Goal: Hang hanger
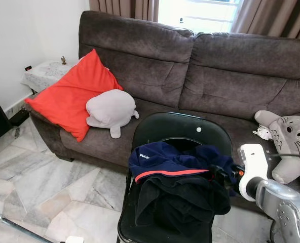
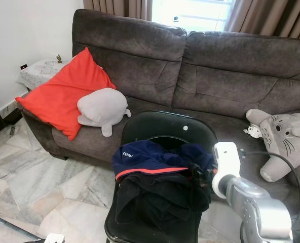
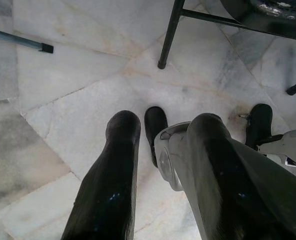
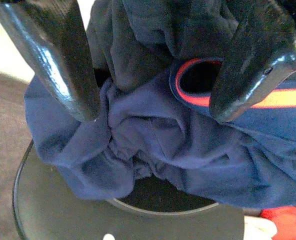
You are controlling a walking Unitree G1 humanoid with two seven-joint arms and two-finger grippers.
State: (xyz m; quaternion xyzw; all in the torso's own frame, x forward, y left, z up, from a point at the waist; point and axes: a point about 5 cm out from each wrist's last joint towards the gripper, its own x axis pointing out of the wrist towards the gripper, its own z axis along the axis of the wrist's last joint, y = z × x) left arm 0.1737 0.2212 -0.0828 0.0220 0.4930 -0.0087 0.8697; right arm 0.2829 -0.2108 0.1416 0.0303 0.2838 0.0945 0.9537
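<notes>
A navy top with red trim (image 1: 162,161) lies crumpled over black clothes (image 1: 180,202) on a black chair (image 1: 183,126) in front of the sofa. My right gripper (image 1: 217,174) is at the right side of the pile, level with the navy cloth. In the right wrist view the right gripper (image 4: 153,107) stands open, its fingertips just over the navy folds (image 4: 188,150) with nothing pinched between them. I cannot make out a hanger among the clothes. My left gripper (image 3: 164,122) hangs low and open, pointing at the marble floor.
A dark brown sofa (image 1: 226,76) carries a red cushion (image 1: 71,96), a grey plush (image 1: 111,109) and a grey cat-like plush (image 1: 292,139). A chair leg (image 3: 168,35) and my own foot (image 3: 155,132) are near the left gripper. A dark pole (image 3: 18,40) lies on the floor.
</notes>
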